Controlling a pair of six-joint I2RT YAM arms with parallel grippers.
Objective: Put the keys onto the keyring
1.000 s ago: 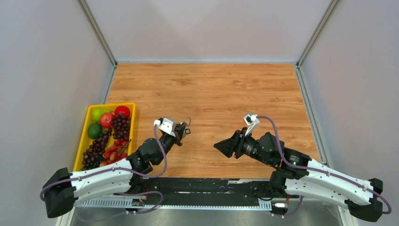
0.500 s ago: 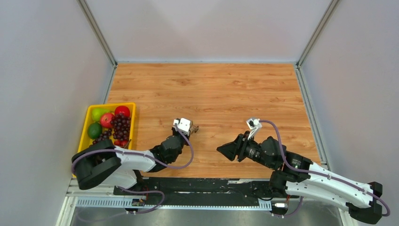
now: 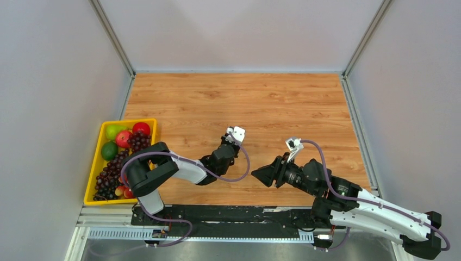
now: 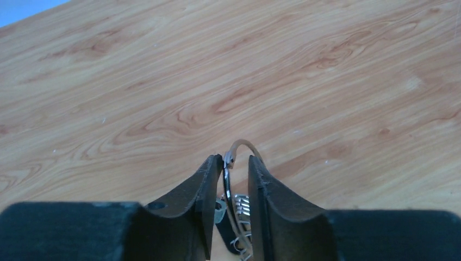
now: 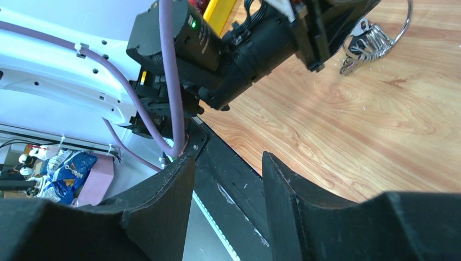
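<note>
- Over the front middle of the table (image 3: 244, 98), we've got the left gripper (image 4: 234, 162) opening around the keyring (image 4: 243, 144). The wire runs between the pads and its top arc pokes out past the tips.
- The keys (image 4: 242, 207) hang in a bunch under the ring. We can't tell if they touch the wood.
- Our right gripper (image 5: 227, 157) is partly open with nothing in it, pointing at the left one from close by.
- We reckon this is the release step: ring lowered, left gripper letting go. We can't spot a loose key in any view, so no idea how many are left to thread.
- The next move probably needs the left arm to ease away slowly and come clear of that thin wire.
- Room-wise, there's loads of bare wood beyond and to both sides. The tight bits are the two arms nose to nose and the near table edge below them. The yellow fruit tray (image 3: 93, 163) sits well off to the left.
</note>
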